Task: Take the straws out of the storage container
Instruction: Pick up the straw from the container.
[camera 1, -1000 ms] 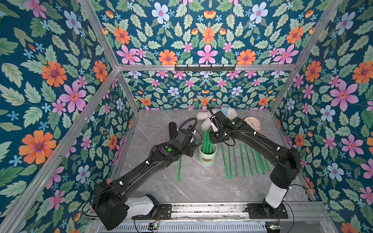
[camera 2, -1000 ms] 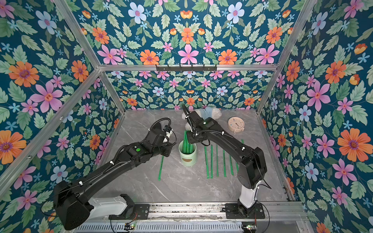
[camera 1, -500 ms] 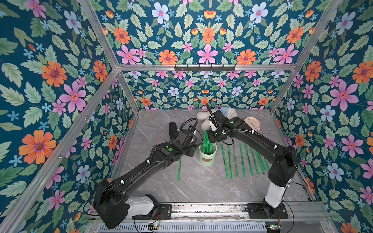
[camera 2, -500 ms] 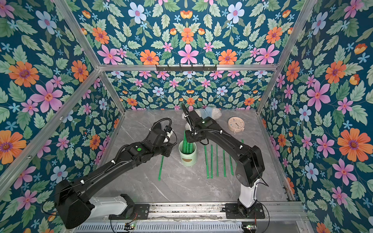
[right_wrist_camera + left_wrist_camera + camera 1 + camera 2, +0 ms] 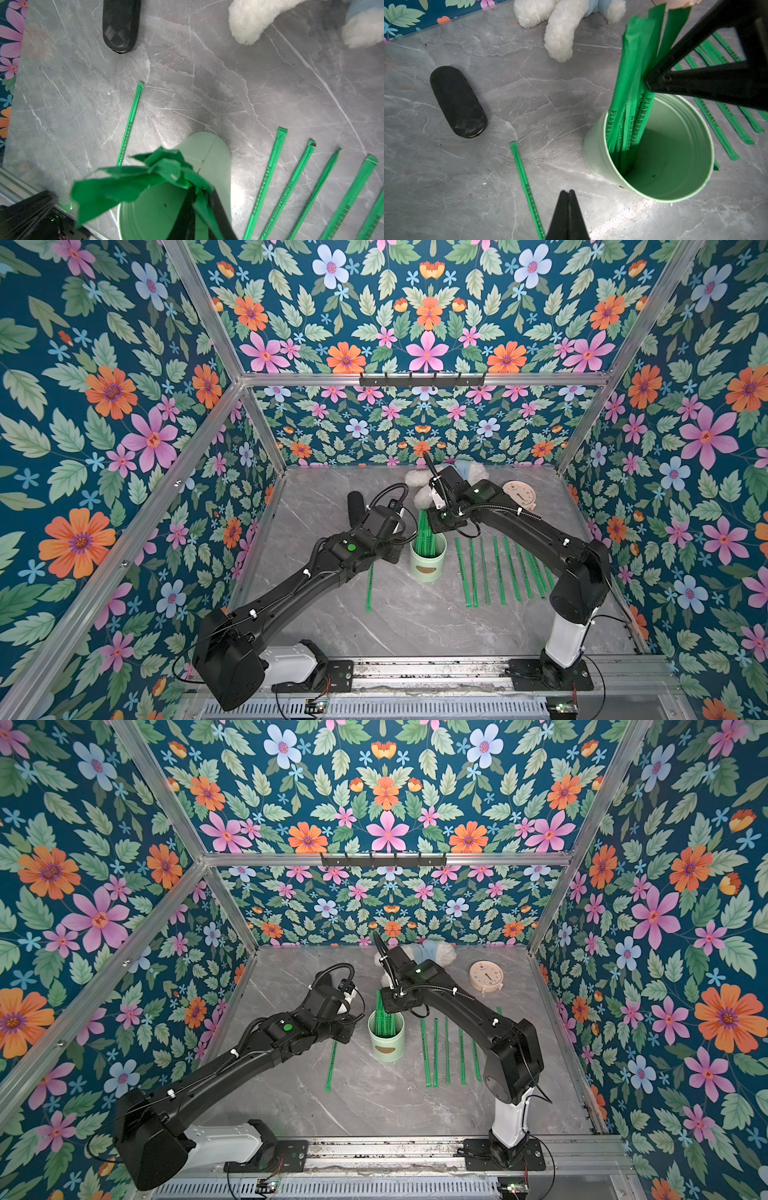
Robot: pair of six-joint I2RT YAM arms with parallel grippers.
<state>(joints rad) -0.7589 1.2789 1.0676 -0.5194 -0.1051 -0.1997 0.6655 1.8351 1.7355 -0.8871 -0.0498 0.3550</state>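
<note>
Container stands upright mid-tabletop, a bunch of straws leaning in it; more lie in a row on the right arm's side, one on the left; right tool is clamped on one of the straws above the rim; left tool, tips pressed together, hovers just beside the container.

You have a grey marbled worktop walled on three sides by blue floral paper. At the back edge lies a white plush toy with a pale blue part, only partly in view. Near it, toward the right wall, is a round beige clock. It seems to stand on small feet, though the top views are too coarse to be sure. A black oval case lies flat on the left half, well apart from the toy. A black hook rail runs along the frame bar on the back wall.
</note>
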